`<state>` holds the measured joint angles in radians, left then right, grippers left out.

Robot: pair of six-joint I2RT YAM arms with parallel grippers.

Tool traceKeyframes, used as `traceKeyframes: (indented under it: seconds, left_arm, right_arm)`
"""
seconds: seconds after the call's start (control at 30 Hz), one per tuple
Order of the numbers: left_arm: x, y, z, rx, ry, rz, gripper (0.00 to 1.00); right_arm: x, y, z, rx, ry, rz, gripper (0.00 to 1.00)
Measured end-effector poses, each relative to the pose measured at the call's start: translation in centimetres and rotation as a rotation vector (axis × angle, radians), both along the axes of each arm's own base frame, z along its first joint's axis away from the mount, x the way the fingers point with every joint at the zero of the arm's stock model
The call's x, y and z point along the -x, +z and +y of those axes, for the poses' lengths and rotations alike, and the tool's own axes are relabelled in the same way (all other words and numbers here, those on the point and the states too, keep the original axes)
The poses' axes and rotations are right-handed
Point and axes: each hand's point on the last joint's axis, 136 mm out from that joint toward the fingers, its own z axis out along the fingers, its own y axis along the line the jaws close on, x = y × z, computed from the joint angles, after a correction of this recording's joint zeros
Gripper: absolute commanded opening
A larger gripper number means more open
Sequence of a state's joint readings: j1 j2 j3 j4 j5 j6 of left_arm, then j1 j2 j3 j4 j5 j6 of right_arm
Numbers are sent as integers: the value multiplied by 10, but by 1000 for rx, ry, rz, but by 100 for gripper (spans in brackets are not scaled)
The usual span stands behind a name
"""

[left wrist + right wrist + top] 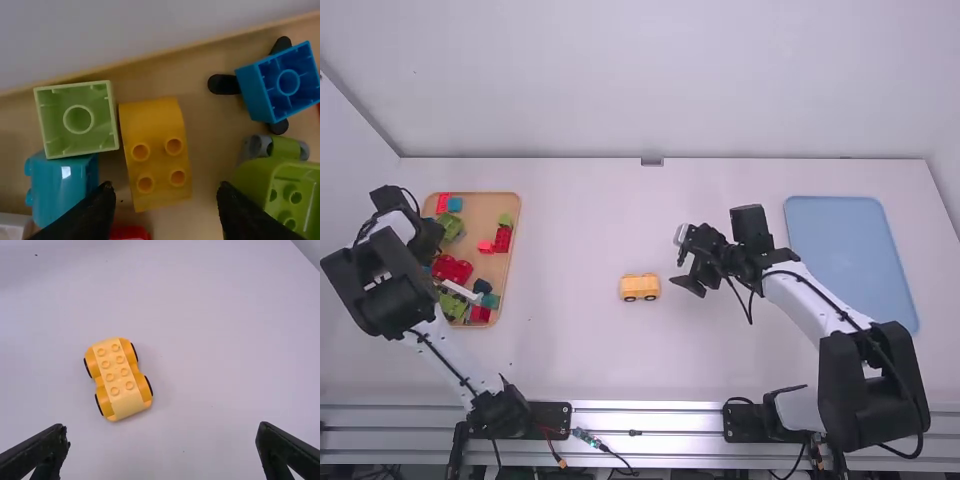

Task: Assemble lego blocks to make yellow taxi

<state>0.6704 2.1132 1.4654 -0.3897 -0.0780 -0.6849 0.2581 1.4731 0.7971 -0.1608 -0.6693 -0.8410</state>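
"What's the biggest thing there?"

"The white desk (570, 360); on its right side lies the blue tray (850, 255); on its left side, the tan tray (518, 215) of loose blocks."

"And the hands?"

"The left hand (428, 240) is at the tan tray; its fingers are partly open, with nothing gripped. The right hand (682, 262) is above the desk near the middle; it's wide open, and empty."

"Where's the taxi?"

"Its yellow wheeled base (115, 380) sits on the desk between the trays, near the right hand; two rows of four studs run along the top (black shows at the wheels, rather smart)."

"Any more yellow?"

"Yes; a curved yellow block (159, 161) lies in the tan tray, between the left hand's partly open fingers but not clamped; it has four studs and a smooth, rounded end."

"What's around it?"

"A green block (292, 195) and a teal block (62, 185), on opposite sides; a light green block (77, 120), hollow underside showing, just beside the yellow one; a blue block (287, 82), also showing its hollow underside; and part of a red block (129, 233)."
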Motion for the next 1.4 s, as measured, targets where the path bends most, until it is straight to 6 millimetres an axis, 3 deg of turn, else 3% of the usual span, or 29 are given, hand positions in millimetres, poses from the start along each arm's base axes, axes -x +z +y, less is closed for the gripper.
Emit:
traceKeyframes:
  seconds: [0.17,0.33,0.6,0.77,0.9,1.17,1.33,1.4]
  left_arm:
    - [-2,1,2,-8,0,-10,62]
    - [-1,1,1,-2,3,-5,60]
    - [13,-5,-6,33,31,53,62]
    - [10,5,-1,16,40,49,66]
    - [7,7,1,21,40,55,64]
    - [11,-18,-1,77,41,138,63]
    - [8,-13,4,64,49,138,63]
    - [5,-9,8,49,51,125,58]
  right_arm:
    - [0,0,0,0,-1,1,99]
    - [0,0,0,0,0,1,99]
    - [1,0,0,0,-2,6,99]
    - [1,-1,0,1,-3,12,99]
    - [1,-1,0,2,0,8,99]
    - [1,-1,0,1,-2,12,99]
    - [1,-1,0,1,-2,11,99]
    - [1,-1,0,2,0,9,99]
